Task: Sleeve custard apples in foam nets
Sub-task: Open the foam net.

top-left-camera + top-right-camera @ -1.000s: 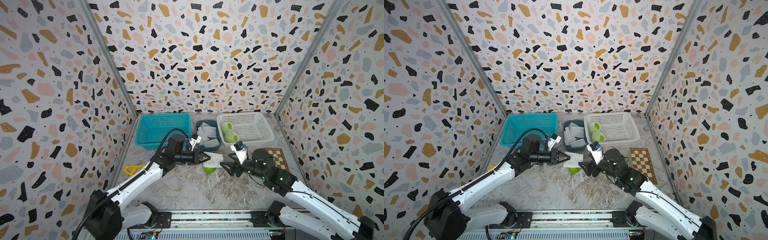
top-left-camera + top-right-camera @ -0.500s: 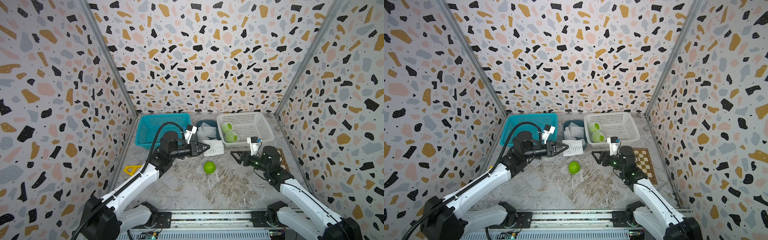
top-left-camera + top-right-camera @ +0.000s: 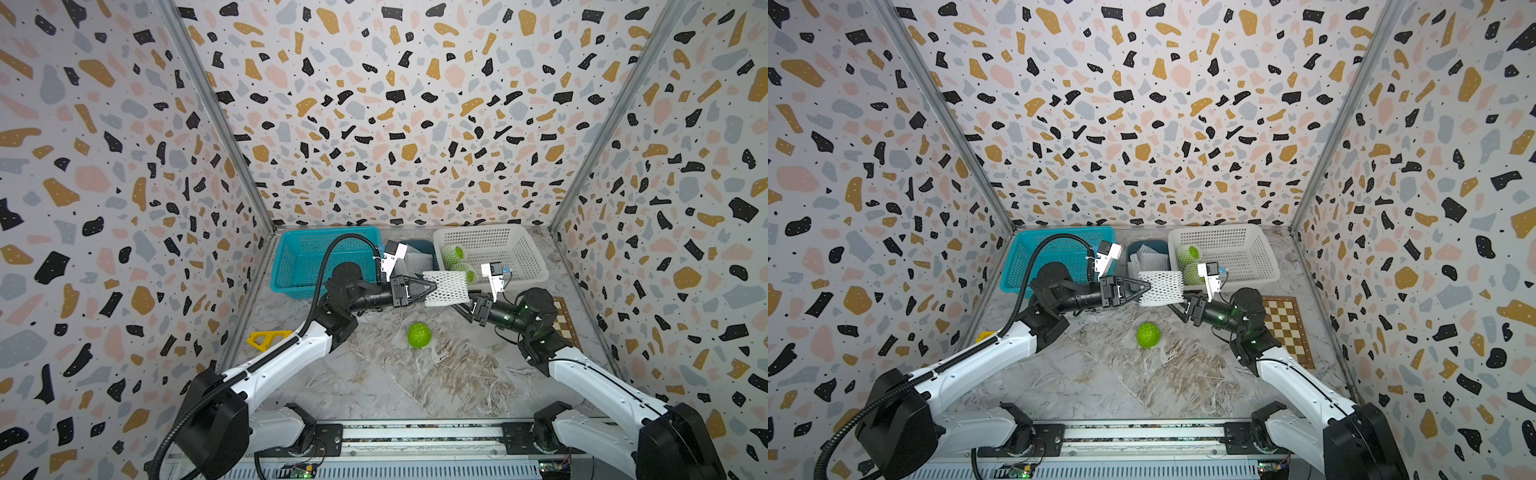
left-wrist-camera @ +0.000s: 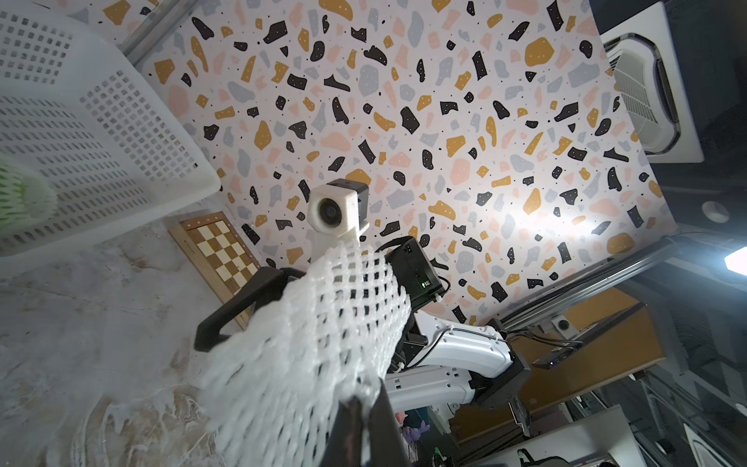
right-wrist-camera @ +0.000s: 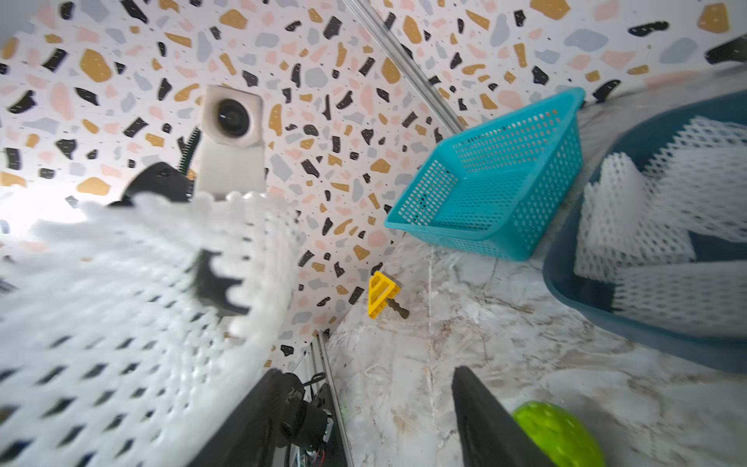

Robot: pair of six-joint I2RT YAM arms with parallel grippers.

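Note:
A white foam net [image 3: 446, 287] [image 3: 1160, 287] hangs in the air in front of the baskets. My left gripper [image 3: 432, 286] [image 4: 364, 398] is shut on its left end. My right gripper [image 3: 463, 305] [image 5: 366, 372] is open at the net's right end, with only bare table showing in its gap. One of its fingers [image 4: 238, 307] lies alongside the net [image 5: 133, 303]; I cannot tell whether they touch. A bare green custard apple [image 3: 419, 335] [image 5: 558, 432] sits on the table below. Two netted custard apples [image 3: 455, 252] [image 3: 462, 269] lie in the white basket [image 3: 523, 270].
A dark blue bin [image 5: 646, 315] holding spare foam nets [image 3: 1148, 255] stands between the teal basket [image 3: 291, 266] and the white basket. A chessboard [image 3: 1285, 320] lies at the right under my right arm. A yellow tool [image 3: 268, 338] rests by the left wall.
The left gripper lifted the net from beside the apple and carried it up and rightward to the right gripper. The right arm drew back to the right and its jaws narrowed somewhat.

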